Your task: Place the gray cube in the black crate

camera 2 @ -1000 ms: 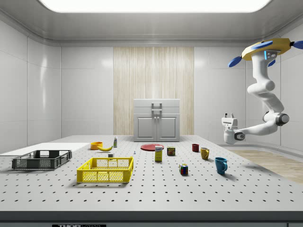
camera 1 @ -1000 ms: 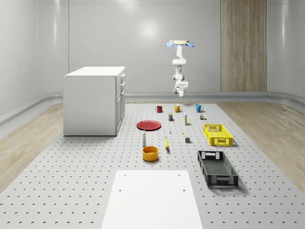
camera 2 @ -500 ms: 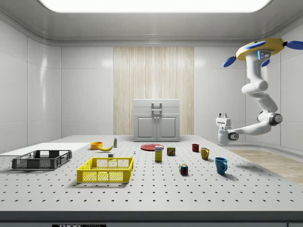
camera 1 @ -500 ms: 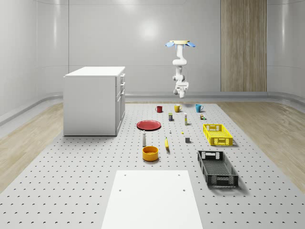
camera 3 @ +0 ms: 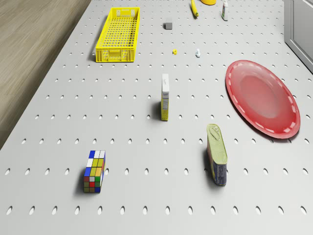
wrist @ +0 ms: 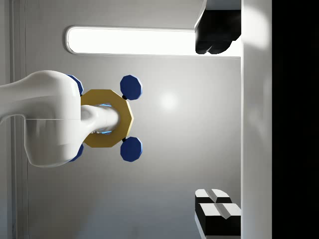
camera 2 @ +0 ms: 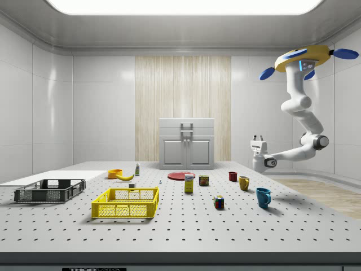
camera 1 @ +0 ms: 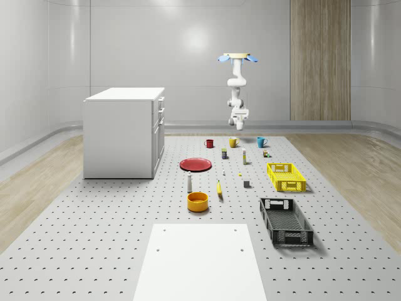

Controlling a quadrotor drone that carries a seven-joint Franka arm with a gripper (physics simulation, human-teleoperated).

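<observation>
The small gray cube [camera 1: 247,184] sits on the perforated table [camera 1: 94,238], between the banana and the yellow crate; the drone view has the gray cube [camera 3: 168,24] beside that crate. The black crate [camera 1: 292,237] stands empty near the table's front right, and at the side view's left the black crate [camera 2: 49,195] rests low. The drone [camera 1: 237,58] hovers high over the table's far end, above the mugs. Its arm hangs down and bends, so the gripper [camera 2: 259,137] points upward, open and holding nothing. Two separated fingers frame the wrist view, where the gripper [wrist: 215,119] faces the ceiling.
A yellow crate [camera 1: 288,185] lies behind the black one. A red plate [camera 3: 261,98], a can [camera 3: 216,154], a small box [camera 3: 165,97] and a Rubik's cube [camera 3: 94,171] lie ahead of the drone. A white cabinet [camera 1: 122,132] stands at the left, an orange bowl [camera 1: 197,201] mid-table.
The drone and arm have shifted toward the side view's left, nearer the table's middle. The gripper stays open and pointing up. Objects on the table are unmoved.
</observation>
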